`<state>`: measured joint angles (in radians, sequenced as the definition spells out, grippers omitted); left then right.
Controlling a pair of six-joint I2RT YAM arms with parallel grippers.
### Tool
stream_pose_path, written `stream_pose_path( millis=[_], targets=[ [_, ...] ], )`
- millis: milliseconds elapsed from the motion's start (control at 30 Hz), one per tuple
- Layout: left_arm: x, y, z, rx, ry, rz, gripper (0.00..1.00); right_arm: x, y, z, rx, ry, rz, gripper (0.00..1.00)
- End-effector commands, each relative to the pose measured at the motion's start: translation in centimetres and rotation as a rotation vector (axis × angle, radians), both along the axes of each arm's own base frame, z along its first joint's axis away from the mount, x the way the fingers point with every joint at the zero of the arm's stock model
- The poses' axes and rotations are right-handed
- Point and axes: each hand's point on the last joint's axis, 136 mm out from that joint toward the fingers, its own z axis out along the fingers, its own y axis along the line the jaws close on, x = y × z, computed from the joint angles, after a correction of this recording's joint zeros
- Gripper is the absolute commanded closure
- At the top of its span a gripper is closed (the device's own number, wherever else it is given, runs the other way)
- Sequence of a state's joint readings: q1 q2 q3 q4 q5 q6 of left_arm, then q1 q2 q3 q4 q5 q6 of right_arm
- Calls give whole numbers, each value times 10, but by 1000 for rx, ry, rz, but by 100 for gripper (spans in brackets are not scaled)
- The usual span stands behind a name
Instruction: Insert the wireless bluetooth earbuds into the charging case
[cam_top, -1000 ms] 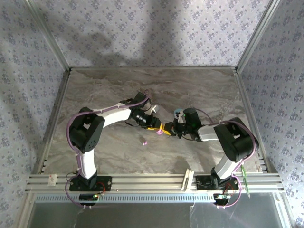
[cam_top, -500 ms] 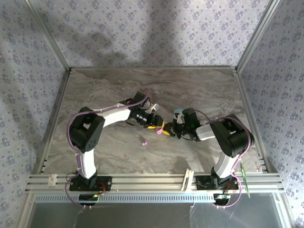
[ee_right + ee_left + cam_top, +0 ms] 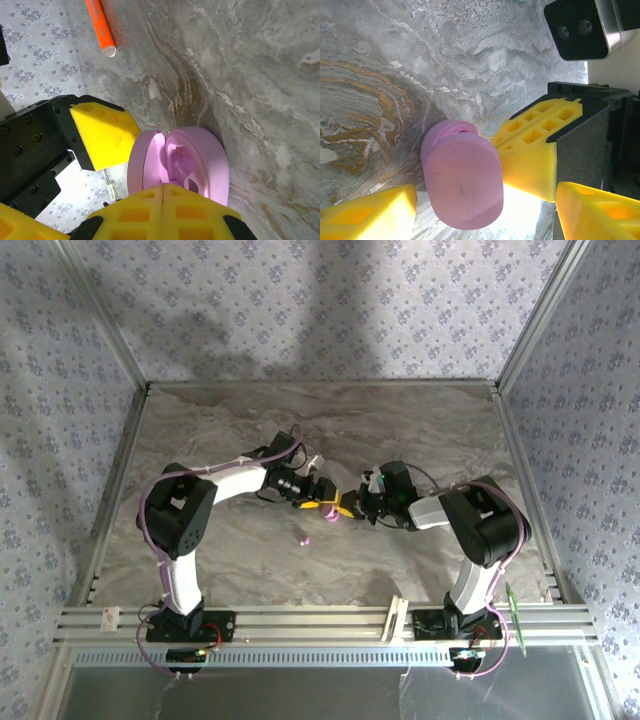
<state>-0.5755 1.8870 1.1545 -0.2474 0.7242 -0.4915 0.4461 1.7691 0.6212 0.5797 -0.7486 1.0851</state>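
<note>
The pink oval charging case [image 3: 462, 180] stands on edge on the marble table, between the spread yellow fingers [image 3: 370, 212] of my left gripper [image 3: 485, 200], which is open around it. My right gripper [image 3: 162, 197] is shut, its joined tips at the mouth of the case [image 3: 210, 165], whose lid is ajar. Inside, a glossy pink well [image 3: 177, 155] shows two small dots; I cannot tell if a bud lies in it. One right finger [image 3: 535, 145] touches the case's side. From above, both grippers meet at the case [image 3: 333, 512]. A pink earbud [image 3: 305, 538] lies loose nearer the front.
An orange pen-like stick [image 3: 100, 27] lies on the table beyond the case. A pale cyan item [image 3: 369, 480] sits beside the right wrist. The table [image 3: 220, 420] is walled by patterned panels, with an aluminium rail [image 3: 300, 620] along the near edge.
My left gripper has opened its fingers away from the pink case and drawn back slightly to the left. The right gripper stayed shut and edged left toward the case.
</note>
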Motion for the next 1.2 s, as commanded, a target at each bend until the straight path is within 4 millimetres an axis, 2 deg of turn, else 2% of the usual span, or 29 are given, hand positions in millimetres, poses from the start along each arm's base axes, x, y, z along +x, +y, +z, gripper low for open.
stream_pose_path(
  millis=[0,300,467,533,667,767,900,1033,1167],
  targets=[
    [2,2,2,-12,-11,1,24,0,8,0,10,22,23,95],
    [4,12,13,-16,-45,31,17,1,20,6,19,14,52,94],
    [7,23,28,-10,-99,74,8,0,22,6,16,13,60,92],
    [9,29,35,-9,-126,95,1,0,22,5,14,16,61,91],
    [10,39,50,-3,-185,134,0,0,22,7,15,12,69,89],
    [10,47,60,13,-235,163,0,2,17,7,0,7,63,88],
    [9,65,70,56,-310,223,0,10,4,7,-90,-26,60,82],
    [3,83,72,100,-354,277,0,20,-8,7,-162,-54,55,71],
    [-5,97,71,126,-369,320,0,32,-19,1,-189,-53,39,70]
  ],
)
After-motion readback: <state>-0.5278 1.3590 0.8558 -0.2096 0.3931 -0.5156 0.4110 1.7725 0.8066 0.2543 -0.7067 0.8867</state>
